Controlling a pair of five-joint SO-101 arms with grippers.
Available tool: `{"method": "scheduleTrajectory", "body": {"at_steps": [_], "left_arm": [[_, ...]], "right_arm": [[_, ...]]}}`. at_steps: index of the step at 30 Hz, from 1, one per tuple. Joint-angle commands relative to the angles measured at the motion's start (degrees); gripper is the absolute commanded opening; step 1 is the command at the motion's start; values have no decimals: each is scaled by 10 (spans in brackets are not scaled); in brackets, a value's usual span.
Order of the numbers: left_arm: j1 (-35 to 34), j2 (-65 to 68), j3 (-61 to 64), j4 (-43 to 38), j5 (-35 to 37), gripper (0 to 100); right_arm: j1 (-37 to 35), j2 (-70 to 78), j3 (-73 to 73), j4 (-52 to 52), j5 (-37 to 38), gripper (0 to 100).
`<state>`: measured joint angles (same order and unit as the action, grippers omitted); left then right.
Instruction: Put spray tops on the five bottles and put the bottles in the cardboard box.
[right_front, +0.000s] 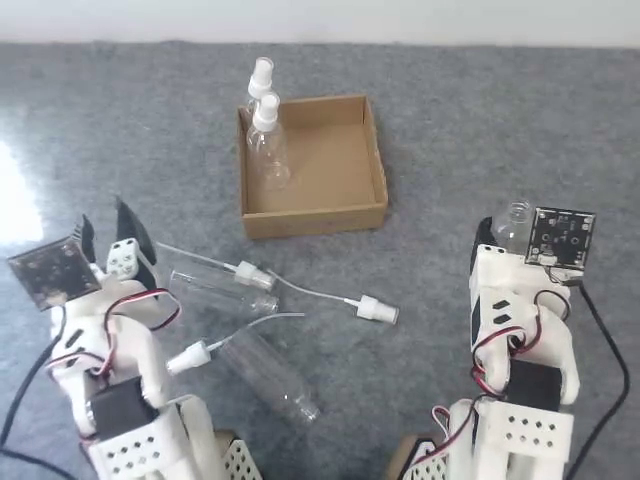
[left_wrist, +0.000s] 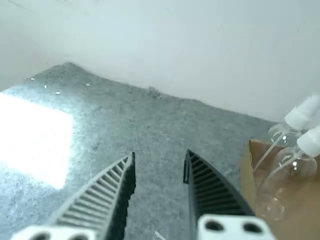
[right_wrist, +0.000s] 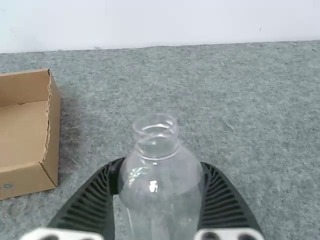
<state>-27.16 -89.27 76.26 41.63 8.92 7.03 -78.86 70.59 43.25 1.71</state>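
My right gripper is shut on an upright clear bottle with an open neck and no spray top; the same bottle stands at the right of the table. My left gripper is open and holds nothing, raised at the table's left. The cardboard box sits at the middle back. Two capped bottles stand in its left side, also seen from the left wrist. Two bare bottles lie in front, with three loose spray tops around them.
Grey carpet-like table surface with a white wall behind. The loose spray tops trail thin dip tubes across the middle of the table. Open floor lies right of the box and between the two arms.
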Motion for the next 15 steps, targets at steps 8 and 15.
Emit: {"method": "scheduleTrajectory", "body": {"at_steps": [8, 15], "left_arm": [[1, -6, -132, 18, -2, 156], [93, -4, -209, 84, -4, 156]], "right_arm": [[36, -20, 4, -29, -5, 49], [44, -21, 22, -58, -6, 49]]}}
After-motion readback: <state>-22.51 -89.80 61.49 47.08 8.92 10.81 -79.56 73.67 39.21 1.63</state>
